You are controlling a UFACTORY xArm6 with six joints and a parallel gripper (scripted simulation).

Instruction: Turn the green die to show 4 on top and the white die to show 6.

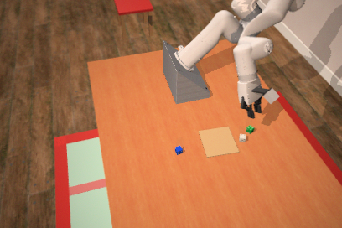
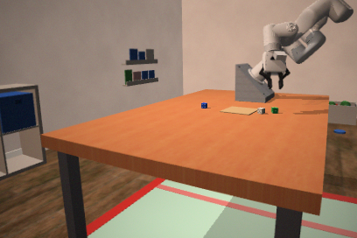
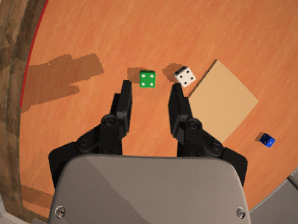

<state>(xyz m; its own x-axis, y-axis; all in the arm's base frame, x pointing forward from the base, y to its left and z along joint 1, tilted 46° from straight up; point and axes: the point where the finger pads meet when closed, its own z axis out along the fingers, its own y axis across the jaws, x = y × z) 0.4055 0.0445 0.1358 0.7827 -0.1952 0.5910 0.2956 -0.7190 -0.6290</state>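
Note:
The green die [image 1: 250, 129] [image 2: 275, 110] [image 3: 147, 79] lies on the table to the right of the mat, its 4 face up in the wrist view. The white die [image 1: 243, 137] [image 2: 261, 110] [image 3: 185, 76] lies between it and the mat, off the mat, with several pips up; I cannot tell whether 4 or 5. The tan mat [image 1: 219, 142] [image 2: 238, 110] [image 3: 225, 102] lies flat. The blue die [image 1: 178, 150] [image 2: 204, 106] [image 3: 267, 140] lies left of the mat; its top is too small to read. My gripper [image 1: 255, 112] [image 2: 276, 87] [image 3: 151, 92] is partly open, empty, well above the table near the green die.
The grey arm base [image 1: 184, 82] [image 2: 251, 85] stands behind the mat on the orange table [image 1: 138, 110] [image 2: 175, 132]. The right table edge lies beyond the green die. The white and green dice are separated by a small gap.

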